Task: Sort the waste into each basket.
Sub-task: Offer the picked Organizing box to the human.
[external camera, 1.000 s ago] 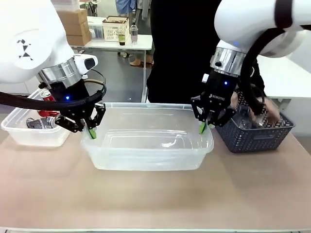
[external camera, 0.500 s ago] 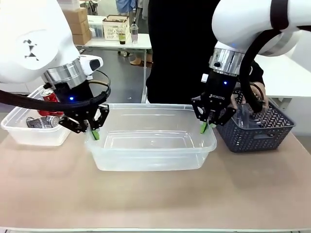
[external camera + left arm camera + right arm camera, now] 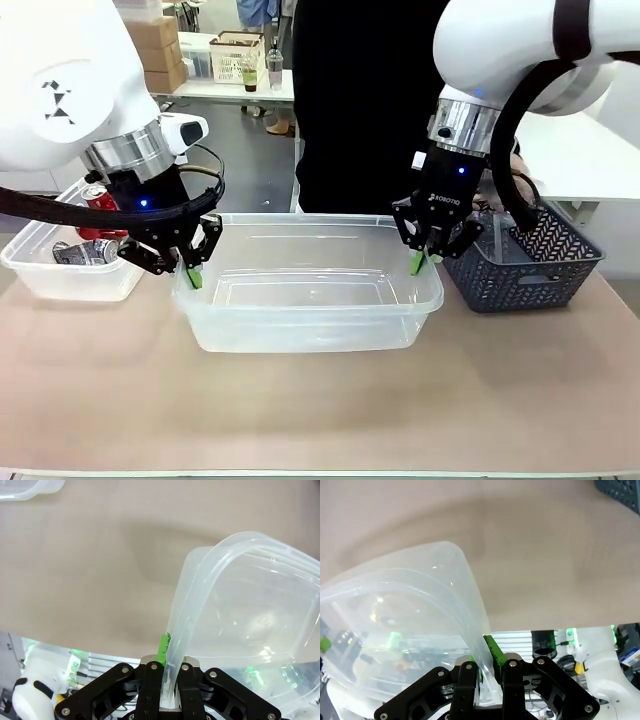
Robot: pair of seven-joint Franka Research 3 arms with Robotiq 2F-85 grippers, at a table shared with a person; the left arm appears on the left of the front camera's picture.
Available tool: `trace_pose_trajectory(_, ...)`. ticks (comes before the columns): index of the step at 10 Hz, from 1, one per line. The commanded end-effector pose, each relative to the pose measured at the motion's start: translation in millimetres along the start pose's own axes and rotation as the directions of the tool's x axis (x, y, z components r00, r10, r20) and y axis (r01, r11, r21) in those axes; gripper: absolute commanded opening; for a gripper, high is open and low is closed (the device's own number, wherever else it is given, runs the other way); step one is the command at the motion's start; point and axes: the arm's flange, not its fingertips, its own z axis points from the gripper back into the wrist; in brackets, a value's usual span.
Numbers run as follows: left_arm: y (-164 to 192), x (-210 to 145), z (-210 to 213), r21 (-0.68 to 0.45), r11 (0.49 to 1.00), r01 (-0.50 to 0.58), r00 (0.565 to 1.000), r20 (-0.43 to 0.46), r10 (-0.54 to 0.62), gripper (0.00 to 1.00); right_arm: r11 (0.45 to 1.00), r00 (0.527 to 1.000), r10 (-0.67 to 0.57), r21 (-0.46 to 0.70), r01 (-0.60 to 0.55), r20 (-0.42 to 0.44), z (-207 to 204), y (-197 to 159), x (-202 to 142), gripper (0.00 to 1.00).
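The big see-through plastic tub (image 3: 310,325) sits in the middle of the front view, and nothing is inside it. It looks light and thin. Its walls will likely bend if squeezed hard, and the smooth plastic could slip. The rolled rim is the strongest part, so the two short ends are the best places to hold it. A hold on each end should keep it flat, but if one side moves faster the tub may twist.

The left gripper (image 3: 190,270) is at the left end of the tub. Its fingers are pinched tight on the rim, with one green pad inside the wall and one outside. In the left wrist view the tub wall comes up from between the fingers at the bottom middle and curves off to the right.

The right gripper (image 3: 420,260) is at the right end of the tub and is pinched on that rim the same way. In the right wrist view the wall rises from between the fingers and spreads to the left.

I cannot tell if the tub rests on the tan table (image 3: 320,420) or hangs just above it.

At the left edge is a small see-through plastic tub (image 3: 60,285) with a red metal can (image 3: 98,200) and a silver and black can (image 3: 85,252) in it. At the right, just beside the big tub, stands a dark blue-grey mesh basket (image 3: 520,285).
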Motion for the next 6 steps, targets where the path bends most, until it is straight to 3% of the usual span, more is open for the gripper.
trace_pose_trajectory(1, 8.0, 3.1, 3.9, -0.007, 1.0, -0.026, 1.0, 0.016, 0.026, 0.0, 0.999, 1.0, -0.027, 0.019, 0.027, 0.001, 3.1, -3.6, 0.3, 0.0)
trace_pose_trajectory(6, 8.0, 3.1, 3.9, -0.007, 1.0, -0.026, 1.0, 0.016, 0.026, 0.0, 0.999, 1.0, -0.027, 0.019, 0.027, 0.001, 3.1, -3.6, 0.3, 0.0)
